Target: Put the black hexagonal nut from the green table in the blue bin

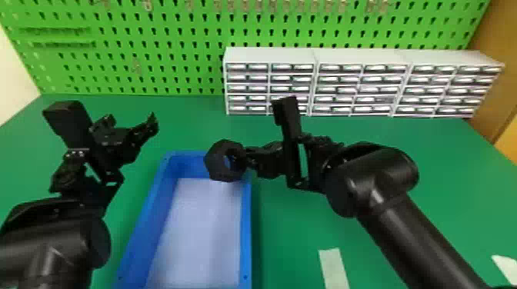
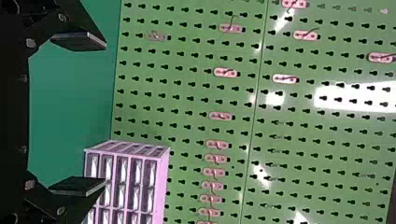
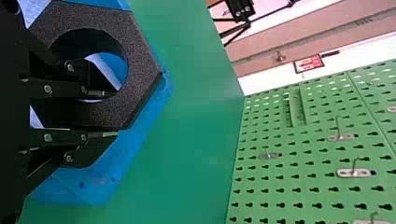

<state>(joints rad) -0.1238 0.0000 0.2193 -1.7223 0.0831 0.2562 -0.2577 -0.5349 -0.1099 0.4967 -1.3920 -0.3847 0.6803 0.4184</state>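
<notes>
Black arms (image 1: 407, 226) up close, with a hexagonal nut (image 1: 215, 163) clamped over the blue bin (image 1: 246, 230)

Nearest of all, in from the bottom of the head view, those two arms, thick and glossy: left arm (image 1: 57, 234) at the lower left, right arm slanting up from the lower right corner. Under both, a wide green bench (image 1: 384, 142). Along its far side, a tall green pegboard (image 1: 173, 34) full of keyhole slots. At the foot of the board, to the right, a long row of pale drawer cabinets (image 1: 269, 55). On the bench between the arms, the blue bin, long and shallow, with a white bottom.

Left of the bin and above the bench, the left pincer (image 1: 131, 122), with fingers (image 2: 77, 185) well apart and nothing between them. Over the bin's far right corner, the right pincer (image 1: 241, 155), clamped on one wall of the nut: one finger (image 3: 100, 93) inside the hole, the other against the outside. Chunky, black and six-sided, that nut, with blue and white of the bin visible through its hole in the right wrist view.

Smaller still, a strip of white tape (image 1: 334, 269) on the bench, right of the bin, and another pale piece (image 1: 507, 265) near the right edge. Smallest, little metal hooks (image 2: 220, 116) on the pegboard.
</notes>
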